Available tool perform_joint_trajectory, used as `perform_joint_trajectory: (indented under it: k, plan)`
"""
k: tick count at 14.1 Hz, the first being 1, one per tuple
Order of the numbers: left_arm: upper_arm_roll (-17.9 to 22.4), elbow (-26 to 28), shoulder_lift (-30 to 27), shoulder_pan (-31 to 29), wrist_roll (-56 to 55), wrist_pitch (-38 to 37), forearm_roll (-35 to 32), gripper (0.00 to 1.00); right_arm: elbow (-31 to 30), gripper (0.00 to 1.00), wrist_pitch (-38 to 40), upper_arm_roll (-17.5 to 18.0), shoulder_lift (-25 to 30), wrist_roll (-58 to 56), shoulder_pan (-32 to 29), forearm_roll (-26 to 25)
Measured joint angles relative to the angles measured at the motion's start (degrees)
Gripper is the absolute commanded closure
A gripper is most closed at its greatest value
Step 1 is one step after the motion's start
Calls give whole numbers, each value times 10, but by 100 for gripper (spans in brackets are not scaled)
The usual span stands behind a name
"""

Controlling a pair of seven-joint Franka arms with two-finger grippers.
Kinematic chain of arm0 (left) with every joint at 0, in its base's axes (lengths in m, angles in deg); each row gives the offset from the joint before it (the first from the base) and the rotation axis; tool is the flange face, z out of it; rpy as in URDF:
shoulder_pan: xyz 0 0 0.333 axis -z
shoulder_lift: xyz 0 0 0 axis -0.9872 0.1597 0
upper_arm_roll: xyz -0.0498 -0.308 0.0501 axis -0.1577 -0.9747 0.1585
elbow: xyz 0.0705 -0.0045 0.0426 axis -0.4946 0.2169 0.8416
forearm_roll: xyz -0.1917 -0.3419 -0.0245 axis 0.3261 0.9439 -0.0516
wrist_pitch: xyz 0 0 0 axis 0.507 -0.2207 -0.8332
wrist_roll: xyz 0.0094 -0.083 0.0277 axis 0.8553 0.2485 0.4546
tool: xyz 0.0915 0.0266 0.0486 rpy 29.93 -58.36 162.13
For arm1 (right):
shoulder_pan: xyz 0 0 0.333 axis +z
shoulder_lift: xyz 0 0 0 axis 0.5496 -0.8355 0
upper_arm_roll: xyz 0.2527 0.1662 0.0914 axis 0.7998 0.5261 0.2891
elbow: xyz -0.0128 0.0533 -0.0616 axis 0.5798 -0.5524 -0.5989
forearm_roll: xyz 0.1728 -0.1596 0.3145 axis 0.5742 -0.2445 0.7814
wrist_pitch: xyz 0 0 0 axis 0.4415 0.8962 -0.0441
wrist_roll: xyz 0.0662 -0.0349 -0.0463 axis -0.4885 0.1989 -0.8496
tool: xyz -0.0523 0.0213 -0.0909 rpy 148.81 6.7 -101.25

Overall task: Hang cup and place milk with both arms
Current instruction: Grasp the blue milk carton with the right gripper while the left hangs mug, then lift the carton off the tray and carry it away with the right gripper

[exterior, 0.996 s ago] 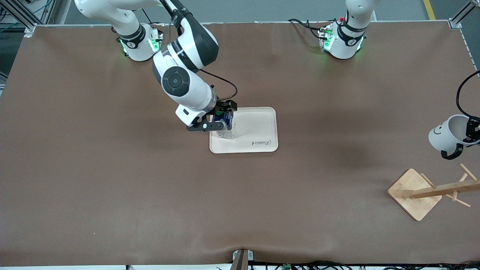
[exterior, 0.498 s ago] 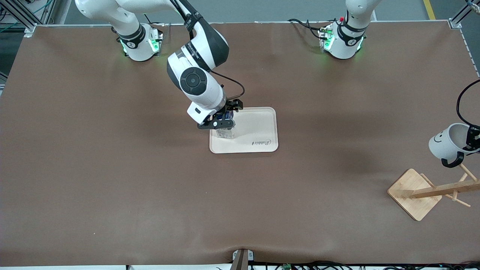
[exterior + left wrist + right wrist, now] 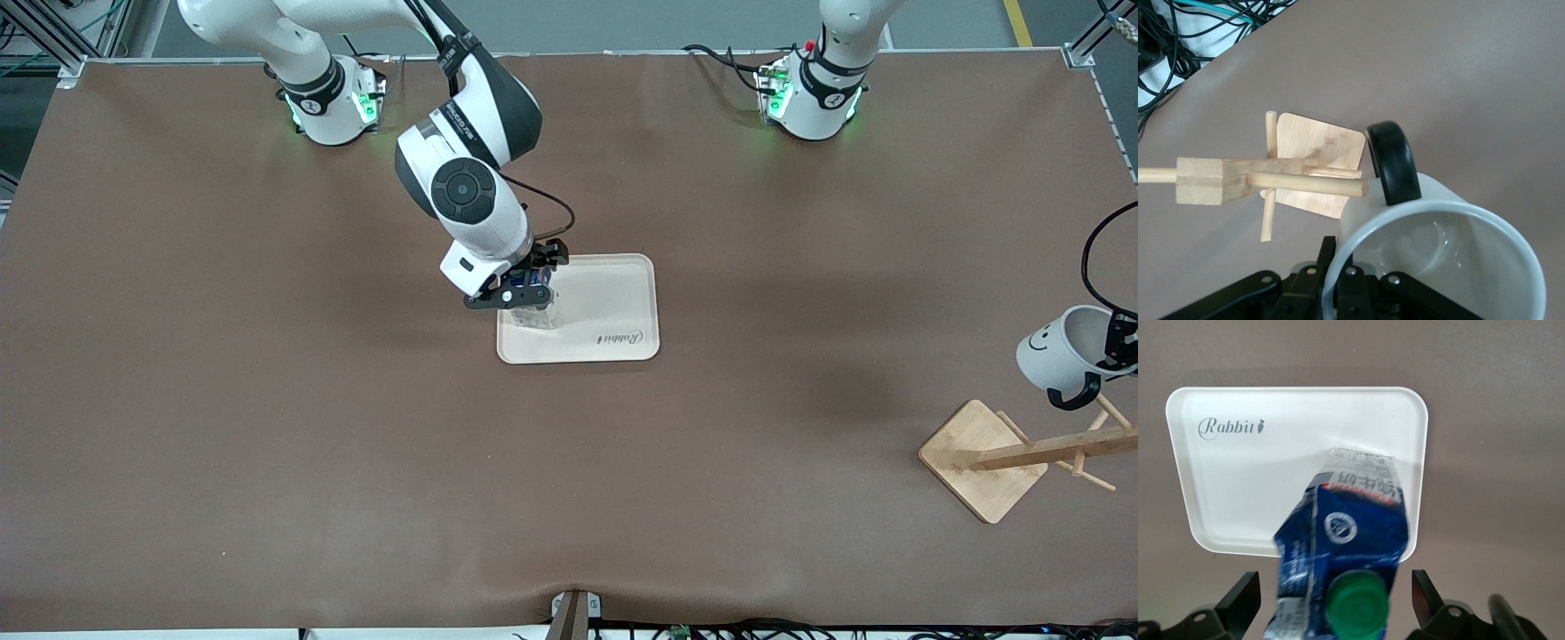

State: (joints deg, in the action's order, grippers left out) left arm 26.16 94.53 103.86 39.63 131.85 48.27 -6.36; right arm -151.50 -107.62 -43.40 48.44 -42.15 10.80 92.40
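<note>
Front view: left gripper mostly cut off at the frame edge; only a dark part shows against the cup rim. Rack post runs out of frame, pegs partly lost. Milk largely hidden under the right gripper. Left wrist view: cup rim cut off by the frame. Right wrist view: milk's base hidden by its own top; fingertips in frame.
</note>
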Motion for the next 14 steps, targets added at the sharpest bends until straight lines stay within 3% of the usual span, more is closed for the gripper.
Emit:
perform_joint_trajectory:
  k: [3,5,6,7,8,11,14]
  plan:
    - [1,-2,6,0,0,4,0,100,-1,0,-10,0,-1,0,2,-10]
    - [5,-7,11,-1,0,5,0,100,-15,0,-57,0,-9,0,9,-22]
    - [6,-11,14,-1,2,6,0,100,-27,24,-91,1,-15,0,15,-23]
    - [7,-15,16,-2,7,6,0,100,-40,69,-125,1,-21,0,22,-24]
    - [7,-17,18,-2,9,6,0,100,-49,100,-150,1,-24,0,27,-25]
    - [7,-19,22,-2,9,6,0,100,-45,100,-120,-1,-19,2,29,-26]
    - [7,-19,29,-2,9,11,0,100,-5,100,-9,-8,-17,9,22,-25]
